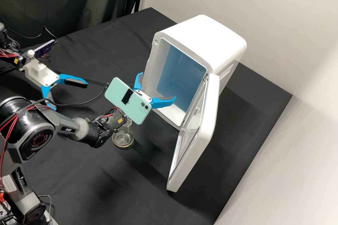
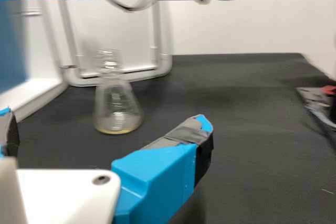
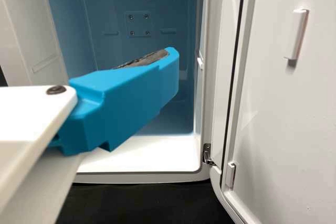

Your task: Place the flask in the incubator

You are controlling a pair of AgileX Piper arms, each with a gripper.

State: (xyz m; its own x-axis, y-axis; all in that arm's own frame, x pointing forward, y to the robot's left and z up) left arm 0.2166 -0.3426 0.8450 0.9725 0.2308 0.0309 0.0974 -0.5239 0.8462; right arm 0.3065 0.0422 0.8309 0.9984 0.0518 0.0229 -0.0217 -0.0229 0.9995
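Observation:
A clear glass flask stands upright on the black bench, left of the incubator's open door. The white incubator has a blue interior with nothing in it. My right gripper hangs open in front of the incubator's opening, above and right of the flask, holding nothing; one blue finger points into the chamber. My left gripper is open at the bench's left, well apart from the flask, which stands beyond its finger.
The door swings out toward the bench's front, hinged on the right of the opening. A mint-green phone is mounted on the right wrist, directly above the flask. Cables trail on the bench. The bench edge runs along the right.

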